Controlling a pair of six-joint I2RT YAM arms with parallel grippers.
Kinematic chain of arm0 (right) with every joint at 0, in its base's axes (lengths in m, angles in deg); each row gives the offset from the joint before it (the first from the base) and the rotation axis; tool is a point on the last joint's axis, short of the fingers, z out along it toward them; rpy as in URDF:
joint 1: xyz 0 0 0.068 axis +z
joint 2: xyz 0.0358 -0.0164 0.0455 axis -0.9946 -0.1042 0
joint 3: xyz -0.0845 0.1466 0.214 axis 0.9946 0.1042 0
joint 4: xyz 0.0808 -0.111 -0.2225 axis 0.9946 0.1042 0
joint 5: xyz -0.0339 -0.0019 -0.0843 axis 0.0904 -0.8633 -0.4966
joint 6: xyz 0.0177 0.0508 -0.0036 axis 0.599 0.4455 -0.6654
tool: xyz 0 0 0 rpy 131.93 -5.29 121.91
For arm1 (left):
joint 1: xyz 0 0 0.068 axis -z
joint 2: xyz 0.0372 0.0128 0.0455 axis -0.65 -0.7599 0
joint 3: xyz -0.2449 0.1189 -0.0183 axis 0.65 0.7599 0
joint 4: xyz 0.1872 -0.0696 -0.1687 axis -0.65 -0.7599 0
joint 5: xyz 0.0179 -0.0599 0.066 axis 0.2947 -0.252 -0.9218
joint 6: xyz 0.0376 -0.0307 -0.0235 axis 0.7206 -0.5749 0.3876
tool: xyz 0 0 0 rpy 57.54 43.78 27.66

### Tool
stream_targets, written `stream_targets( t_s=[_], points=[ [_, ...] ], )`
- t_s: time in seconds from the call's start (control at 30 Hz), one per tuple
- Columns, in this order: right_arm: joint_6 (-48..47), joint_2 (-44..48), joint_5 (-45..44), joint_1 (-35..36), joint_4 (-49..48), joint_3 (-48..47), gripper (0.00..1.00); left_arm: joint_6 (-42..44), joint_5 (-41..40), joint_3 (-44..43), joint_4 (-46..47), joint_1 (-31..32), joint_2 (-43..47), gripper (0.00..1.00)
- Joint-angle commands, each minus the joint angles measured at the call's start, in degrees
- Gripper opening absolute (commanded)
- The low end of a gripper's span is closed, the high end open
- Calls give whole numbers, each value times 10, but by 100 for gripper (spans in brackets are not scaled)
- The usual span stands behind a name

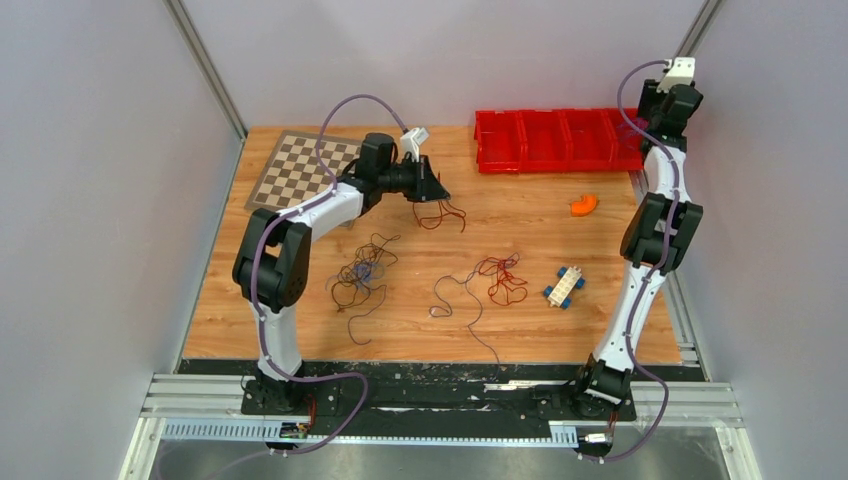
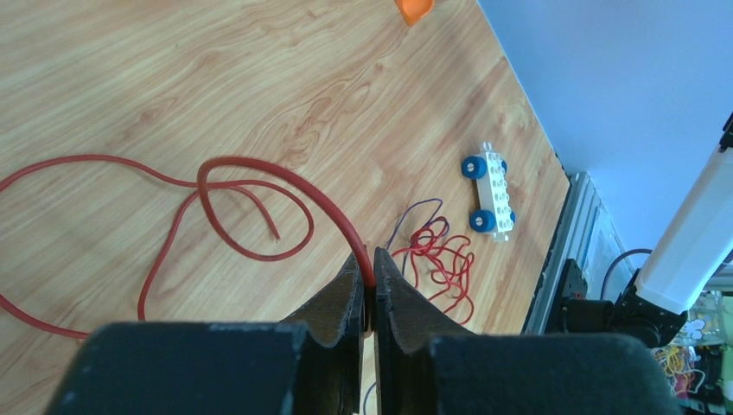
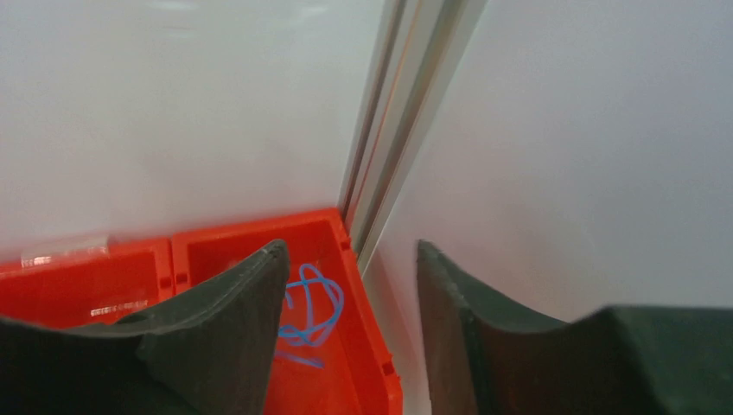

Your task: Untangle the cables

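- Wooden tabletop (image 1: pixel 600 250) is carrying a dark tangle (image 1: pixel 360 275) and a red tangle (image 1: pixel 503 280) between the arms.
- Left fingers (image 2: pixel 341 303) are pinching a red cable (image 2: pixel 277 169); drawing it away slowly is looking safest against fresh knots.
- Right fingers (image 3: pixel 233 320) are gaping empty over a red bin (image 3: pixel 363 259) holding a blue cable (image 3: pixel 313 307).

left arm (image 1: pixel 300 215) bent forward, left gripper (image 2: pixel 367 270) pinched on a red cable (image 2: pixel 235 160) — right arm (image 1: pixel 655 230) stretched far, right gripper (image 3: pixel 350 259) jaws apart
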Motion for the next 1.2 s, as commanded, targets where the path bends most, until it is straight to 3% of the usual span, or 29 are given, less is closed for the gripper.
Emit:
stream_targets(
  t_s=[0.0,0.13,0.2,0.27,0.37,0.47,0.6,0.73,0.93,1.17],
  points=[
    [-18,38,69,-3,28,8,63,25,7,-39,-20,0,-1,15],
    [-46,138,140,-3,83,70,82,49,5,-42,-54,1,10,39],
    [-61,182,189,-2,151,87,89,79,4,-42,-89,1,20,58],
    [-55,225,264,-1,224,107,93,105,0,-39,-125,1,34,69],
    [-48,282,380,24,344,153,97,118,7,-16,-144,-9,70,77],
    [-58,325,423,87,425,208,100,109,21,36,-130,-24,110,87],
    [-64,355,450,191,477,275,100,132,-6,66,-162,-43,152,92],
    [-74,360,471,285,499,324,99,118,-5,90,-173,-71,164,88],
    [-192,415,520,329,603,427,92,200,42,141,-176,-95,246,87],
    [-333,515,398,443,570,608,96,192,59,210,-169,-117,311,89]
  ],
)
